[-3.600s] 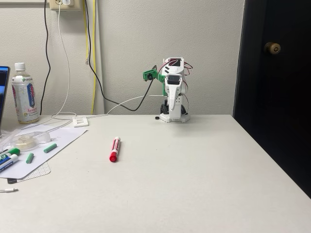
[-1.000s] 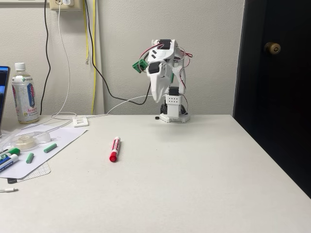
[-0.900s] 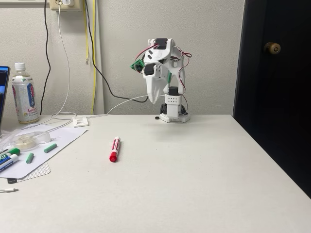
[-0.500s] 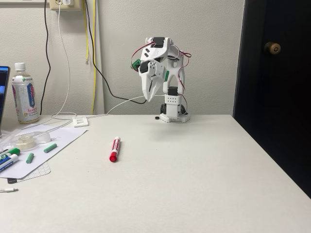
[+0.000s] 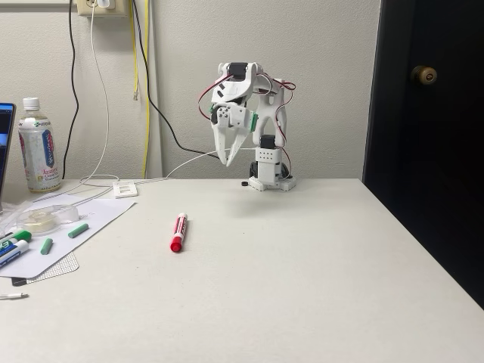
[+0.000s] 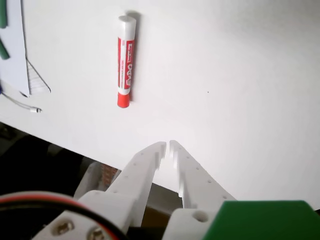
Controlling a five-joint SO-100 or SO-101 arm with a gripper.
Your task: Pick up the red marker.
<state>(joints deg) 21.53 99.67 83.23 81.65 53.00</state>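
The red marker (image 5: 178, 232) lies flat on the white table (image 5: 302, 272), left of the middle, its red cap toward the front. It also lies on the table in the wrist view (image 6: 125, 60), up and to the left of the fingertips. My gripper (image 5: 231, 161) hangs in the air near the arm's base at the back of the table, pointing down. It is well behind and to the right of the marker. In the wrist view the gripper (image 6: 167, 145) is open by a narrow gap, with nothing between its white fingers.
At the table's left lie a sheet of paper (image 5: 91, 219) with small green pieces, a tape roll (image 5: 39, 219) and two other markers (image 5: 13, 246). A bottle (image 5: 39, 147) stands behind them. Cables hang on the wall. A dark door (image 5: 423, 136) borders the table's right edge.
The arm has unfolded from its rest pose and swung the gripper forward and to the left. The fingers have parted slightly. The red marker has not moved.
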